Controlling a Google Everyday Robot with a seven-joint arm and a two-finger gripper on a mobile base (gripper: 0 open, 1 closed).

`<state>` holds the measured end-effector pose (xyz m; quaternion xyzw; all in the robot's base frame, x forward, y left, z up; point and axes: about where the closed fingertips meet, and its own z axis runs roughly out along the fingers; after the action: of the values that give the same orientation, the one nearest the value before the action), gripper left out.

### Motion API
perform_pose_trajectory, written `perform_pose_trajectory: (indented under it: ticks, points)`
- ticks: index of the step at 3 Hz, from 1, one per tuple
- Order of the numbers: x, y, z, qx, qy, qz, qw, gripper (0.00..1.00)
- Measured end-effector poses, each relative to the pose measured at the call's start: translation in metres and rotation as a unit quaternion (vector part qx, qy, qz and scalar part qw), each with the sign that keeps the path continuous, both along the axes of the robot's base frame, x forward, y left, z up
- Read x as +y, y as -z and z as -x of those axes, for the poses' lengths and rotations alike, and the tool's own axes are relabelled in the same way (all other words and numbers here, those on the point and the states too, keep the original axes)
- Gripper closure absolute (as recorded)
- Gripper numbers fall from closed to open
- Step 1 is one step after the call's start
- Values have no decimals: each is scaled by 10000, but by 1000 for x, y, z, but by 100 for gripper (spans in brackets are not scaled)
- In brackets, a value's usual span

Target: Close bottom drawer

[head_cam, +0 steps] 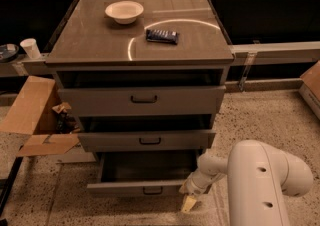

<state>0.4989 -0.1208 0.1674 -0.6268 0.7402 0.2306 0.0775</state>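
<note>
The bottom drawer [135,188] is the lowest of three grey cabinet drawers and stands pulled well out, its dark inside showing, with a small black bar handle [152,190] at the centre of its front. My gripper [189,201] is at the drawer's front right corner, low near the floor, at the end of my white arm [260,180]. The middle drawer [145,140] and the top drawer [142,100] are each a little way out.
A white bowl [124,11] and a dark packet [162,35] lie on the cabinet top. An open cardboard box [37,120] lies on the floor at the left. A paper cup [31,48] stands on the left ledge. Another box [312,87] is at the right edge.
</note>
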Motion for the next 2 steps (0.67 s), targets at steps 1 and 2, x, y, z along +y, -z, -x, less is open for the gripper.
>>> perform_pose_trajectory:
  ticks: [1, 2]
  points:
    - [0, 0, -1, -8, -6, -22, 10000, 0]
    - [1, 2, -10, -72, -49, -194, 9998, 0]
